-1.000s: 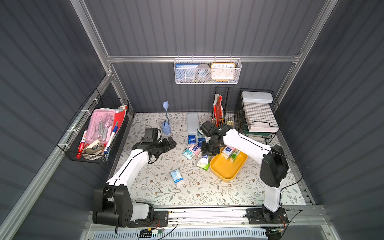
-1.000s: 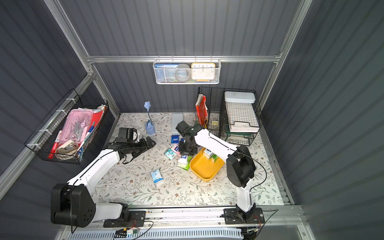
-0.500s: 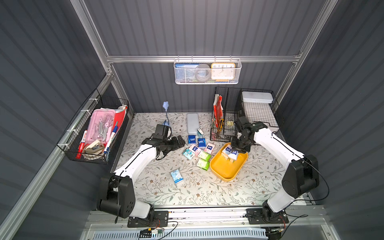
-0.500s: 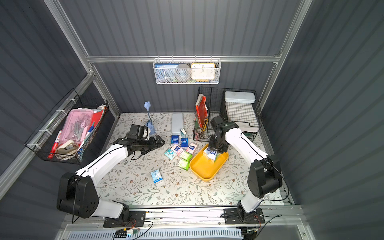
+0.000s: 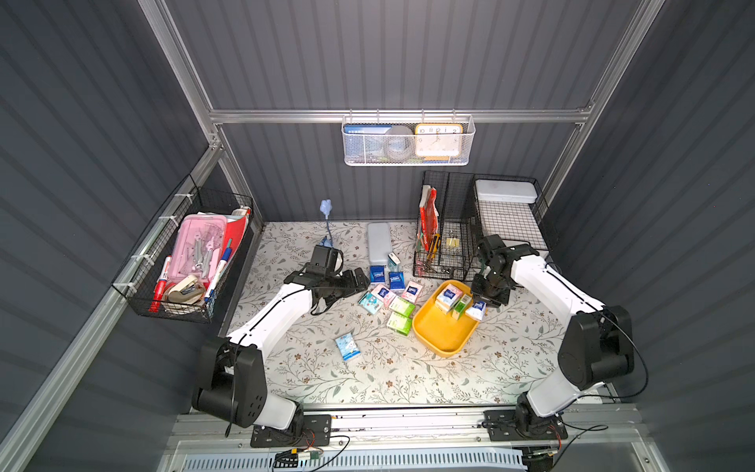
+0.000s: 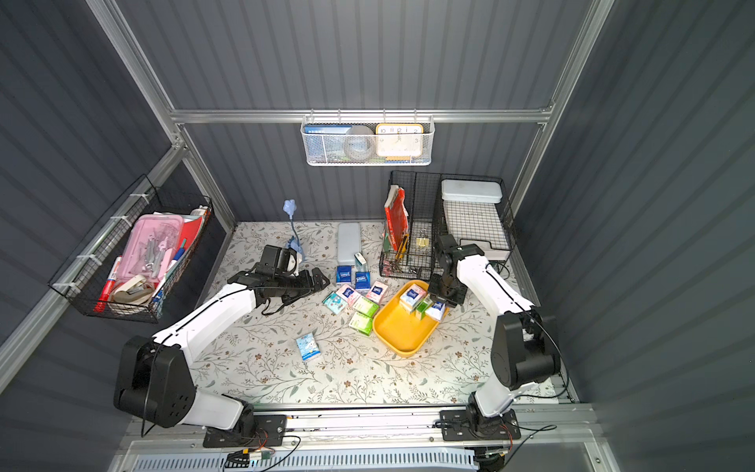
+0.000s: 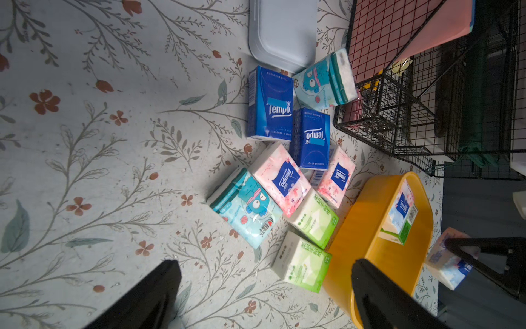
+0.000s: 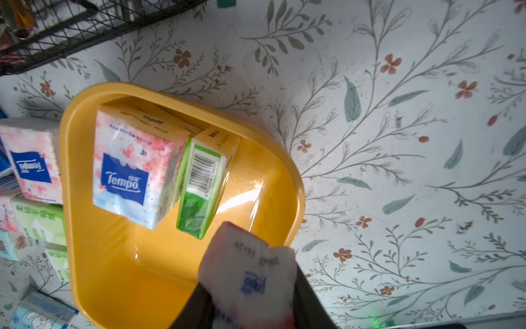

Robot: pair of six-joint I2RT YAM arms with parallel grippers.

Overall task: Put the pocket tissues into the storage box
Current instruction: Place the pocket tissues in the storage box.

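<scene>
The right gripper is pinching one white packet over the storage box rim; two packets are lying inside. The left gripper is hovering, jaws spread, beside the pocket tissues on the mat

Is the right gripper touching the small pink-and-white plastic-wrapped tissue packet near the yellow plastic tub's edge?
Touching. The right wrist view shows the pink-and-white tissue packet clamped in the right gripper.

The left gripper is held wide open, arm outstretched; the right gripper is clamped around a tissue packet.
</scene>
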